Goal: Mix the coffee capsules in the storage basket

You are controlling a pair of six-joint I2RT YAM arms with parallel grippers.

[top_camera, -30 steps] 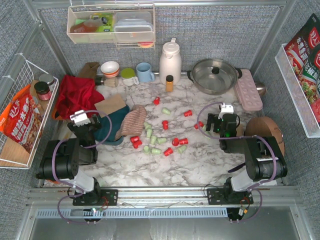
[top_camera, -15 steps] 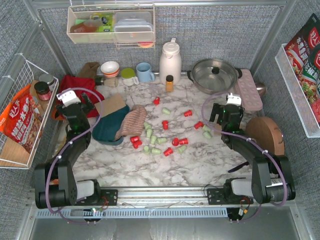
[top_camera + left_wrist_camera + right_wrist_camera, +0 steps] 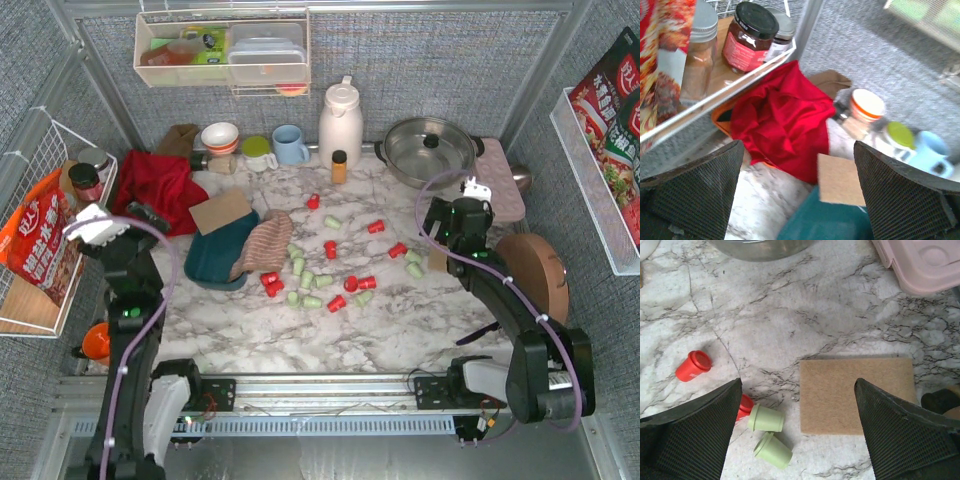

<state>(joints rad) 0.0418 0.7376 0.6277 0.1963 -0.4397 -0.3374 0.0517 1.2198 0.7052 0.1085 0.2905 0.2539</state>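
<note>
The coffee capsules (image 3: pixel 310 285) look light, stiff and prone to rolling: pinch 1 across its tapered wall. Left gripper (image 3: pixel 797 147) and right gripper (image 3: pixel 797 382) stand spread, empty.

**Polished stone-look worktop, smooth plastics, soft cloths**

The worktop (image 3: pixel 300 340) looks like glossy white marble with grey veins. The capsules (image 3: pixel 766 419) are smooth, matt plastic in red and mint. The pot (image 3: pixel 430 150) is shiny metal and the pink tray (image 3: pixel 925 265) is smooth plastic. The red cloth (image 3: pixel 785 120) is soft and creased, and the striped cloth (image 3: pixel 262 245) is a nubbly knit. The teal basket (image 3: pixel 212 262) looks smooth. The tan pad (image 3: pixel 855 395) is rough and matt, like cork. The jar (image 3: pixel 747 37) is glossy glass. The right end effector (image 3: pixel 797 432) has pads (image 3: pixel 910 435) of dark, coarse mesh.
</note>
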